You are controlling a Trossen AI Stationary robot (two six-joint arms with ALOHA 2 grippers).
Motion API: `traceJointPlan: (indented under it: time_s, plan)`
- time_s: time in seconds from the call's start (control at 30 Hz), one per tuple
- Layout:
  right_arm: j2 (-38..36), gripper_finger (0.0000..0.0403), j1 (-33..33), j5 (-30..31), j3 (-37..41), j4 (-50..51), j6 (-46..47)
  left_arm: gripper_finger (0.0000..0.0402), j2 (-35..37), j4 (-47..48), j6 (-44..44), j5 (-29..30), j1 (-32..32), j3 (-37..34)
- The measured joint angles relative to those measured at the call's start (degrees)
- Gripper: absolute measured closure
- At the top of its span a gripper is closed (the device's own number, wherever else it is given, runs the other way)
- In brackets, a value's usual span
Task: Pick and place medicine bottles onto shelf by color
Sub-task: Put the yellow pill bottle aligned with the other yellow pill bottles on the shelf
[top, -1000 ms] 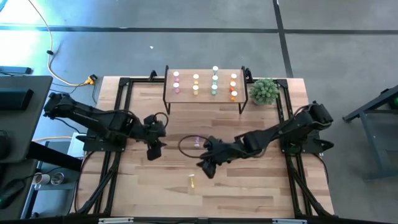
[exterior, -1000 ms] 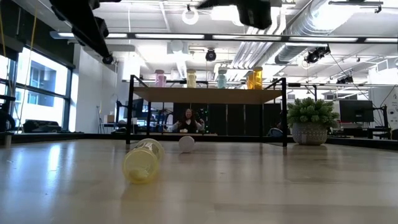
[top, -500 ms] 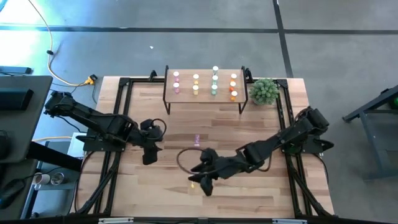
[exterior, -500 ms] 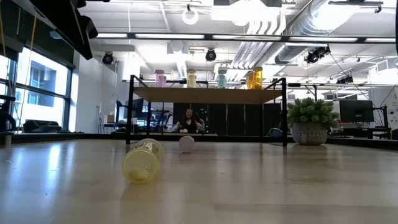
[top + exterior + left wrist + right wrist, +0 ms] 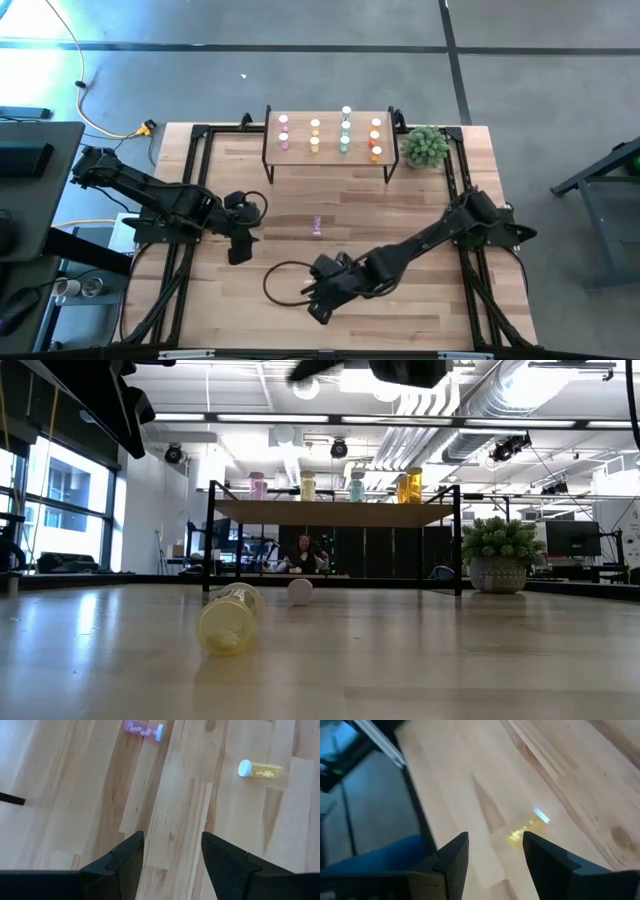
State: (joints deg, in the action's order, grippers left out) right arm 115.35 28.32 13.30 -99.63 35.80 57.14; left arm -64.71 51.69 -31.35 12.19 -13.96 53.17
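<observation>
A yellow bottle lies on its side on the table; my right gripper covers it in the high view. A pink bottle lies on its side at mid-table. My right gripper is open above the yellow bottle, which shows ahead of its fingers. My left gripper is open and empty over the table's left part, with the pink bottle and the yellow bottle ahead of it. The shelf at the far edge carries several upright bottles in pink, yellow, green and orange columns.
A potted plant stands right of the shelf at the far right. Black frame rails run along the table's left and right sides. A loose black cable loops beside my right gripper. A person sits in the room behind the shelf.
My right gripper has gone from mid-table toward the near edge and a little left, and now stands over the yellow bottle. My left gripper has drawn back a little toward the left and near edges. Both bottles lie where they were.
</observation>
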Motion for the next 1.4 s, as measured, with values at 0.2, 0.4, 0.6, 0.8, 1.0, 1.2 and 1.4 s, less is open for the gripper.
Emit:
traceJointPlan:
  time_s: [0.2, 0.4, 0.6, 0.8, 1.0, 1.2, 1.4]
  plan:
    - [3.21, 0.0224, -0.17, -0.26, 1.13, -0.21, 3.46, 0.0216, 0.0, 1.68, 0.0, 0.05, 0.07, 0.0]
    - [6.23, 0.0224, -0.31, -0.24, 1.13, -5.18, 3.48, 0.0216, 0.0, 1.69, 0.0, 0.46, 0.07, 0.02]
    - [9.3, 0.0223, -0.99, -1.0, 1.13, -6.53, 8.22, 0.0216, 0.0, 1.68, 0.0, 0.46, 0.07, 0.02]
    - [11.29, 0.0223, -1.43, -1.89, 1.13, -6.0, 11.78, 0.0216, 0.0, 1.65, 0.0, 0.46, 0.07, 0.02]
    - [12.52, 0.0223, -1.94, -3.09, 1.13, -6.17, 14.97, 0.0216, 0.0, 1.63, -0.02, 0.5, 0.07, 0.02]
    - [13.07, 0.0223, -2.6, -4.42, 1.13, -7.12, 15.08, 0.0216, 0.0, 1.57, -0.04, 0.52, 0.06, 0.02]
    - [14.6, 0.0223, -3.43, -6.56, 1.13, -6.82, 16.39, 0.0216, 0.0, 1.5, -0.02, 0.5, 0.07, 0.02]
